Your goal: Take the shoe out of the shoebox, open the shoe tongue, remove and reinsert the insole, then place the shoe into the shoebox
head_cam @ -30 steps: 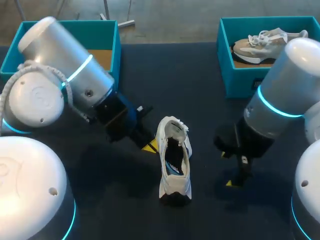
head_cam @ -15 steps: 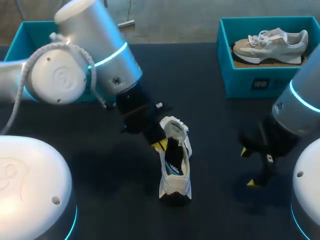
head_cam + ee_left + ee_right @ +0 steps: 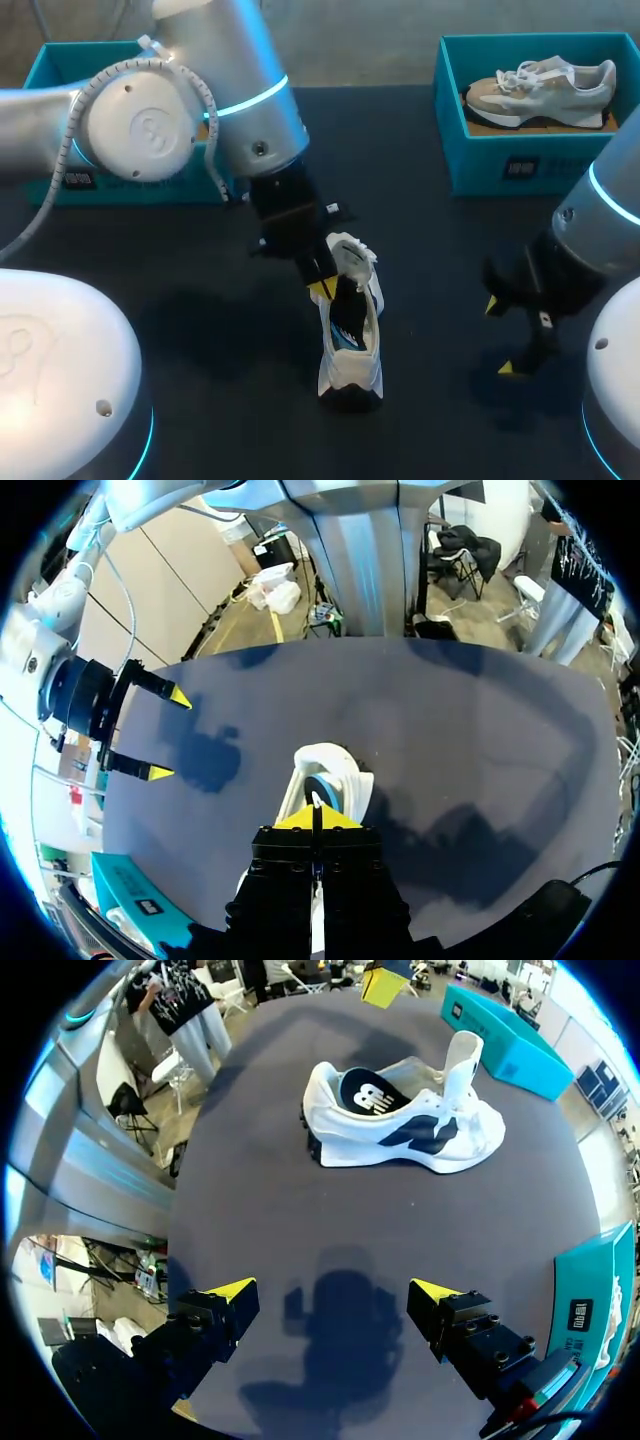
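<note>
A white shoe (image 3: 350,335) with dark side marks lies on the dark table, its tongue standing up and a dark insole (image 3: 368,1090) showing inside. My left gripper (image 3: 322,289) is shut, with its yellow tips over the shoe's opening beside the tongue. In the left wrist view the shut tips (image 3: 313,815) hang just above the shoe (image 3: 325,770), and nothing shows between them. My right gripper (image 3: 508,336) stands open to the right of the shoe. In its own view the right gripper (image 3: 333,1295) is wide open above bare table, with the shoe (image 3: 400,1125) well ahead.
A teal shoebox (image 3: 500,165) at the back right holds a beige shoe (image 3: 545,88). A second teal box (image 3: 55,65) at the back left is largely hidden by my left arm. Bare table lies between the shoe and the right gripper.
My left arm swung right and forward, bringing its shut gripper from beside the shoe to over its opening. My right gripper drew back to the right.
</note>
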Controlling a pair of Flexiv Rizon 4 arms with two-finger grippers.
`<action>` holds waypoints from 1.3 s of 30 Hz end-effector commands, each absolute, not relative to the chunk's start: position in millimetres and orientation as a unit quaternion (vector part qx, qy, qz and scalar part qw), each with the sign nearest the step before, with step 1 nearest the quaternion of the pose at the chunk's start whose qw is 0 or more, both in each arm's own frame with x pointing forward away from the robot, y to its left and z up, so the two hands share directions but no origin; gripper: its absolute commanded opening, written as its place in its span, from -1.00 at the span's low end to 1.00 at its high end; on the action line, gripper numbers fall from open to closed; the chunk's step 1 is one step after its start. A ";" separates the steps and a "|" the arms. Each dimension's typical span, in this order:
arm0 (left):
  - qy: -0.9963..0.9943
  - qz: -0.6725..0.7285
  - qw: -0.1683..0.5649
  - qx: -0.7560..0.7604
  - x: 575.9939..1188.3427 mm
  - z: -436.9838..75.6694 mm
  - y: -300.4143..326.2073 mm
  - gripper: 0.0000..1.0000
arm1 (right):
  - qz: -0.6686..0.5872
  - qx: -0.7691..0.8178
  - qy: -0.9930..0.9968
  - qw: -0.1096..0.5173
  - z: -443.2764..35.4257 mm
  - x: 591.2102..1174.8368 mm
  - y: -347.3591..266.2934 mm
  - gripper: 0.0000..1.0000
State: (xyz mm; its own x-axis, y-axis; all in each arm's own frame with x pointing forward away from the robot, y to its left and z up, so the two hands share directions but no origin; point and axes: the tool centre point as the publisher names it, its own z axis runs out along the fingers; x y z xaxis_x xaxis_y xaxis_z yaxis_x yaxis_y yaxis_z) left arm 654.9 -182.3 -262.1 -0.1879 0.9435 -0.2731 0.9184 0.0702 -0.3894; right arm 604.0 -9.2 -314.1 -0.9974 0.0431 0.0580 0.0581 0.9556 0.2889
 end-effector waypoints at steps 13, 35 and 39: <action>-0.697 0.167 0.053 -0.695 691.7 -271.2 -194.7 -1.00 | -0.153 0.001 -0.987 0.049 -309.9 615.4 -31.0 1.00; -0.617 0.088 0.107 -0.775 689.3 -278.8 -199.8 -1.00 | -0.164 0.018 -0.985 0.055 -309.2 617.6 -43.6 1.00; -0.617 0.088 0.107 -0.775 689.3 -278.8 -199.8 -1.00 | -0.164 0.018 -0.985 0.055 -309.2 617.6 -43.6 1.00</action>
